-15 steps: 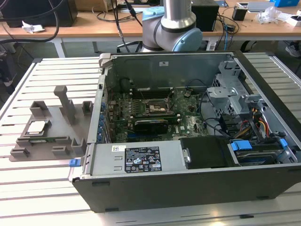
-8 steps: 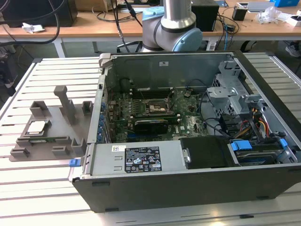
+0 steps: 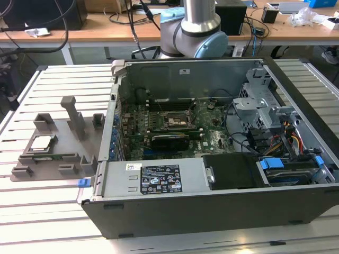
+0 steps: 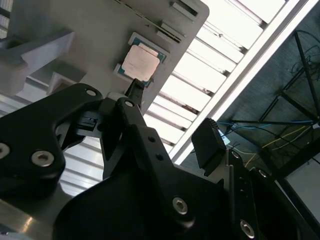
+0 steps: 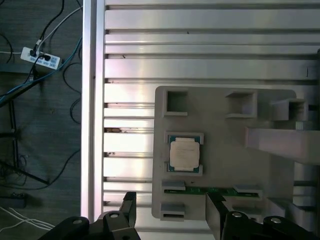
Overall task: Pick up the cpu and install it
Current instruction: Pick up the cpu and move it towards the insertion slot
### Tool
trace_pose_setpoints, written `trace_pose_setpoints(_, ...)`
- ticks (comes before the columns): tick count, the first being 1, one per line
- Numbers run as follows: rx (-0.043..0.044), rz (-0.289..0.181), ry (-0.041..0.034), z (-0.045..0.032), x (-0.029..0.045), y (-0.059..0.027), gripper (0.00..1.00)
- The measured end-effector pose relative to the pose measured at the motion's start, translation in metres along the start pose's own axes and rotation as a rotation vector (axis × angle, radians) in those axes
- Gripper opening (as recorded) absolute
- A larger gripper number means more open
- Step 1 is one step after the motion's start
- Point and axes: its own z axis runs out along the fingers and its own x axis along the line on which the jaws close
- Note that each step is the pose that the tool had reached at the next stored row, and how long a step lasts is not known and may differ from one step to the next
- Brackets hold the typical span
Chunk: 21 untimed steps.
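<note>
One grey tray (image 3: 58, 132) sits on the slatted metal table (image 3: 47, 211) at the exterior view's left, and I place everything else from it. The cpu (image 3: 42, 142) lies flat in a square pocket of this tray, silvery top up, apart from the tray's tall upright block (image 3: 73, 116). In the first wrist view a thin green strip (image 5: 215, 190) lies in a slot of the tray just beside the cpu's pocket.

My gripper (image 5: 171, 197) hangs above the tray, looking down on it. Its fingers (image 4: 207, 145) are spread apart with nothing between them, and they are off the cpu and not touching it.

To the exterior view's right of the tray, just beside it on the same table, stands the opened computer case (image 3: 212, 211). Inside it lies the green motherboard (image 3: 212, 135), and the black socket frame (image 3: 175, 120) on that board is well apart from the tray. Beyond the case, farther from the tray, my arm (image 3: 198, 24) rises out of the exterior view.
</note>
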Motion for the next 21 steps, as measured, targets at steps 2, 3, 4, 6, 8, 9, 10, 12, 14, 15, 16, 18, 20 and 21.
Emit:
trace_pose_setpoints(2, 0.0, 0.0, -0.0001, 0.0018, -0.0001, 0.0, 0.66)
trace_pose_setpoints(3, -0.0001, 0.0, -0.0001, 0.0029, -0.0001, 0.0, 0.66)
trace_pose_setpoints(4, -0.0001, 0.0, -0.0001, 0.0037, -0.0001, 0.0, 0.66)
trace_pose_setpoints(6, 0.0, 0.0, 0.0, 0.0089, -0.0004, 0.0, 0.66)
trace_pose_setpoints(8, 0.0, 0.0, 0.0, 0.0132, -0.0006, 0.0, 0.66)
trace_pose_setpoints(9, 0.0, 0.0, 0.0, 0.0139, -0.0006, 0.0, 0.66)
trace_pose_setpoints(10, 0.0, 0.0, 0.0, 0.0145, -0.0006, 0.0, 0.66)
trace_pose_setpoints(12, 0.0, 0.0, 0.0, 0.016, -0.0007, 0.0, 0.66)
trace_pose_setpoints(14, 0.0, 0.0, 0.0, 0.0176, -0.0007, 0.0, 0.66)
trace_pose_setpoints(15, 0.0, 0.0, 0.0, 0.0186, -0.0008, 0.0, 0.66)
trace_pose_setpoints(16, 0.0, 0.0, 0.0, 0.0193, -0.0008, 0.0, 0.66)
trace_pose_setpoints(18, 0.0, 0.0, -0.0001, 0.0206, -0.0009, 0.0, 0.66)
trace_pose_setpoints(20, 0.0, 0.0, 0.0, 0.0223, -0.0009, 0.0, 0.66)
trace_pose_setpoints(21, 0.0, 0.0, -0.0001, 0.0234, -0.001, 0.0, 0.66)
